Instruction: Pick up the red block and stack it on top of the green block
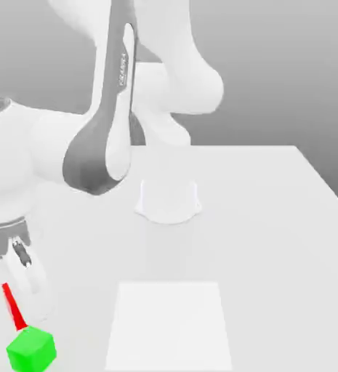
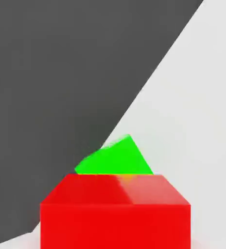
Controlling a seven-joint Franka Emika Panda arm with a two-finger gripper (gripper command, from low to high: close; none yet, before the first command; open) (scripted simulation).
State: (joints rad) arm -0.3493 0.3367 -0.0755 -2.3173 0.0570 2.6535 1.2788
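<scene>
A: State the condition of the end effector.
B: The gripper (image 1: 32, 309) is closed on 1 item, the red block (image 2: 115, 226). It is located at the lower left of the exterior view, below the wrist of the arm (image 1: 102, 149).

A: Specify the position of the red block.
B: In the exterior view, 1 narrow, slanted red strip is visible at the lower left, beside the gripper and partly covered by it. In the hand view, the block is close to the camera, with 2 faces visible.

A: Locate the green block (image 1: 31, 350).
B: Lower left corner area of the exterior view, directly under the lower end of the red strip. In the hand view, the red block partly covers it. Contact between the 2 blocks cannot be determined.

A: List the surrounding items.
B: 1 pale table (image 1: 273, 240); 1 white square (image 1: 169, 327) on it, at the lower centre of the exterior view; 1 robot base (image 1: 169, 203), near the centre. The arm extends across the upper left.
</scene>
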